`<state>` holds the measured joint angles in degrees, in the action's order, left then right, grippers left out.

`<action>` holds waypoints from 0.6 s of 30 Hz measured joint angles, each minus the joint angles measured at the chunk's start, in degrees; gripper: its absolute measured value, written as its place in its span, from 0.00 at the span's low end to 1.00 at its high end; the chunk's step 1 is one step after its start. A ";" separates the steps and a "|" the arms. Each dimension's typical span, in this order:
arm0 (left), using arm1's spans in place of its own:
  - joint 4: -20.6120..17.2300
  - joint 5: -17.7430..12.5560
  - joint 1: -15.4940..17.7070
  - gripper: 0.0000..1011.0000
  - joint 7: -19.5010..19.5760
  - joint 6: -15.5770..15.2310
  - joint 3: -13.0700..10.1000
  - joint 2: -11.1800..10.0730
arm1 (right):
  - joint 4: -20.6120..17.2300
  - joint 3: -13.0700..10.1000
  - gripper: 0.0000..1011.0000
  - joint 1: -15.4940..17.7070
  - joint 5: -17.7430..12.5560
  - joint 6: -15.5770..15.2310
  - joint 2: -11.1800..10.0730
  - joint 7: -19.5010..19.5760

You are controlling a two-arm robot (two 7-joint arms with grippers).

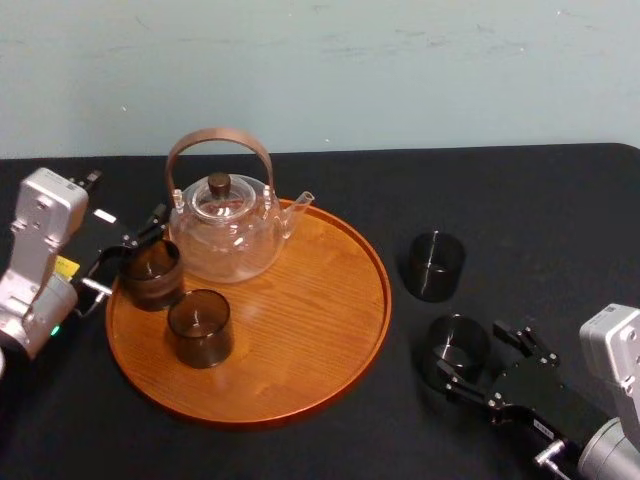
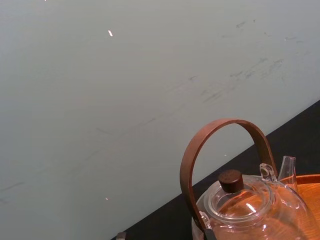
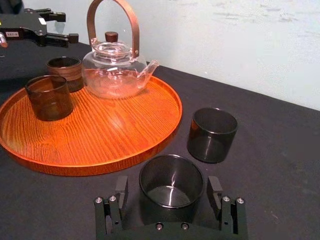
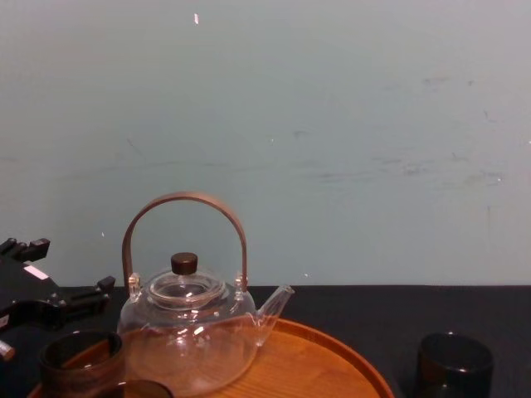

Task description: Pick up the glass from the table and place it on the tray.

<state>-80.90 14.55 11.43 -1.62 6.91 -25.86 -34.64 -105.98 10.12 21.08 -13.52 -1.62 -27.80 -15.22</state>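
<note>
Nearest, smoky cylindrical glass upright on matte black table, right of the tray, between the right gripper's parted fingers, clear of both. Beyond, a matching glass, then that round, grained wooden tray; left gripper spread open by its far left rim

A clear glass teapot with a brown hoop handle stands upright; behind the black tabletop rises a pale, scuffed wall.
</note>
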 joint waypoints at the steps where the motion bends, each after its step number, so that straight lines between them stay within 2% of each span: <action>1: 0.00 0.00 0.00 0.99 0.00 0.00 0.00 0.00 | 0.07 -0.06 0.99 -0.02 0.07 -0.11 0.11 -0.05; 9: 0.00 0.00 0.00 0.99 0.00 0.00 0.00 0.00 | 0.70 -0.76 0.99 -0.33 0.54 -1.10 1.22 -0.73; 18: 0.00 0.00 0.00 0.99 0.00 0.00 0.00 0.00 | 2.39 -0.50 0.99 -2.08 0.46 -2.56 2.06 -1.98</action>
<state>-80.90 14.55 11.43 -1.62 6.91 -25.86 -34.64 -103.59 9.62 19.00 -13.06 -4.18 -25.74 -17.20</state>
